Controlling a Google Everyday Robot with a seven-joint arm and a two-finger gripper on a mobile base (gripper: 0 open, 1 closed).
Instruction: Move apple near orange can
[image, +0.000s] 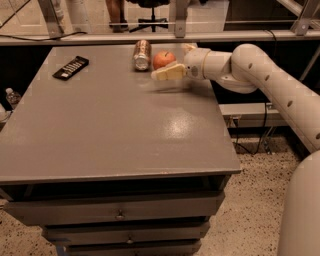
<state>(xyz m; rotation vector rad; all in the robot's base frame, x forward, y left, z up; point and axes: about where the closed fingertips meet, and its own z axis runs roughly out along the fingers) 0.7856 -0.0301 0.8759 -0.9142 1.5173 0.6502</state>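
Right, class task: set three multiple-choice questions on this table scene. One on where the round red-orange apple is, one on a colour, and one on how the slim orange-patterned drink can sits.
1. Where is the round red-orange apple?
A. Close beside the slim orange-patterned drink can, at the far edge of the grey table
B. In the middle of the table
C. At the near edge, above the drawers

2. What colour is the flat rectangular remote control?
A. White
B. Black
C. Red

3. How does the can sit?
A. Upright
B. On its side
C. Crushed flat

Answers:
1 A: the apple is just beside the can at the far edge, with the robot's gripper right at it.
2 B: the remote's body is black.
3 B: the can lies on its side, its silver end facing the camera.
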